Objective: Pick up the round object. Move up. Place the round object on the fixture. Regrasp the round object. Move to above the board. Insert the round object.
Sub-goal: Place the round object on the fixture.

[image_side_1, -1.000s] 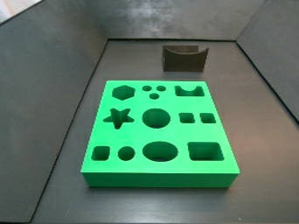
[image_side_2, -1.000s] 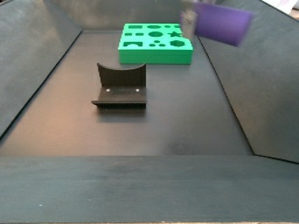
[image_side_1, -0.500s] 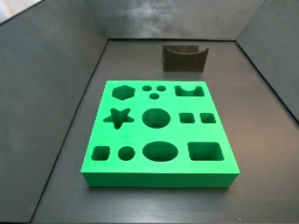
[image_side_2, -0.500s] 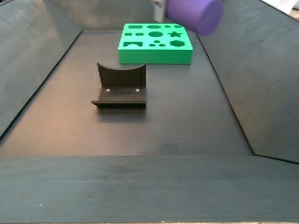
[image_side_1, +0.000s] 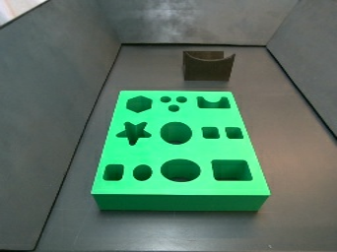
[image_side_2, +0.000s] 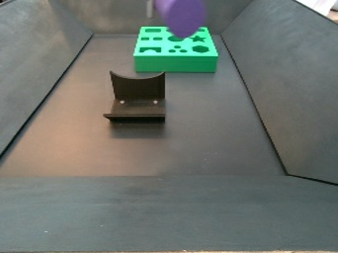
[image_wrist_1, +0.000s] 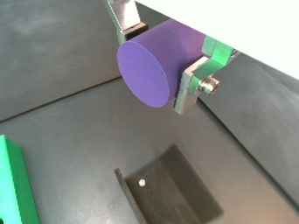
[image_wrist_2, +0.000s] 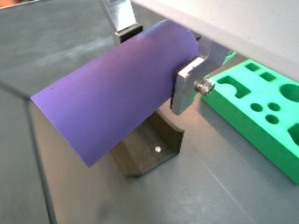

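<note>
We see the claw [image_wrist_1: 163, 54] clamped on the cylinder [image_wrist_1: 152, 70], one silver finger [image_wrist_1: 193, 83] pressed against each side of it. In a wrist view the cylinder shows end-on as a flat purple disc; in a wrist view [image_wrist_2: 117, 96] it shows lengthwise, a long matte purple body with a finger [image_wrist_2: 190, 83] against its flank and the second finger only partly in sight behind it.

The cylinder is up in the air, clear of the tabletop [image_side_2: 185, 148]. In a side view it appears as a purple shape [image_side_2: 180, 14] at the 12 o'clock edge of the picture, overlapping the far part of the board [image_side_2: 176, 49] from that angle; only a fingertip of the claw itself is in that picture. We cannot tell from this view how high it hangs over the board.

The fixture [image_side_2: 134, 97] stands on the tabletop just up and to the left of the centre of that side view, well apart from the board, its notch bare. In a side view [image_side_1: 207, 64] it sits at 12 o'clock beyond the board [image_side_1: 180, 148], and neither claw nor cylinder shows there.

In both wrist views the fixture lies below the held cylinder [image_wrist_1: 170, 188] [image_wrist_2: 149, 149], and a green strip of the board shows at the edge [image_wrist_1: 14, 179] [image_wrist_2: 263, 105]. All the board's holes we can see are unfilled.
</note>
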Controlling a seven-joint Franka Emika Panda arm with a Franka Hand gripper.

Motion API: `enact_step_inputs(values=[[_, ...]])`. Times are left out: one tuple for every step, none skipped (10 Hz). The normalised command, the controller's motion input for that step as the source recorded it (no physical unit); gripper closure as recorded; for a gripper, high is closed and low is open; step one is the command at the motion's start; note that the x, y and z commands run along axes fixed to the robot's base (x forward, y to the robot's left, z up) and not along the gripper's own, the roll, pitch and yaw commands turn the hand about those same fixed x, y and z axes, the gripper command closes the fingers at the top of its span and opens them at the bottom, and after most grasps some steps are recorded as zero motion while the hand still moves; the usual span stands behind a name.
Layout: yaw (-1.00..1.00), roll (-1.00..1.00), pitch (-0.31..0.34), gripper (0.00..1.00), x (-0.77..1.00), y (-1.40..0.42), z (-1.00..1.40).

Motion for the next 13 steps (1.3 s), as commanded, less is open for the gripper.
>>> enact_step_inputs(values=[[-0.61, -0.19, 0.120, 1.00, 0.40, 0.01, 0.02], [-0.46, -0.17, 0.110, 1.00, 0.33, 0.01, 0.02], [-0.26, -0.13, 0.096, 1.00, 0.18, 0.01, 0.01], [-0.17, -1.00, 0.051, 1.00, 0.68, -0.45, -0.48], [-0.15, -1.00, 0.045, 1.00, 0.60, -0.36, -0.43], [-0.15, -1.00, 0.040, 1.00, 0.57, -0.23, -0.33], [-0.15, -1.00, 0.044, 1.00, 0.44, -0.10, -0.14], [-0.16, -1.00, 0.062, 1.00, 0.31, -0.05, -0.07], [-0.16, -1.00, 0.073, 1.00, 0.21, -0.01, -0.05], [-0.17, -1.00, 0.068, 1.00, 0.09, 0.01, -0.03], [-0.18, -1.00, 0.050, 1.00, 0.06, 0.02, -0.01], [-0.16, -0.83, 0.032, 1.00, 0.06, 0.03, -0.01], [-0.14, -0.64, 0.024, 1.00, 0.07, 0.03, -0.02]])
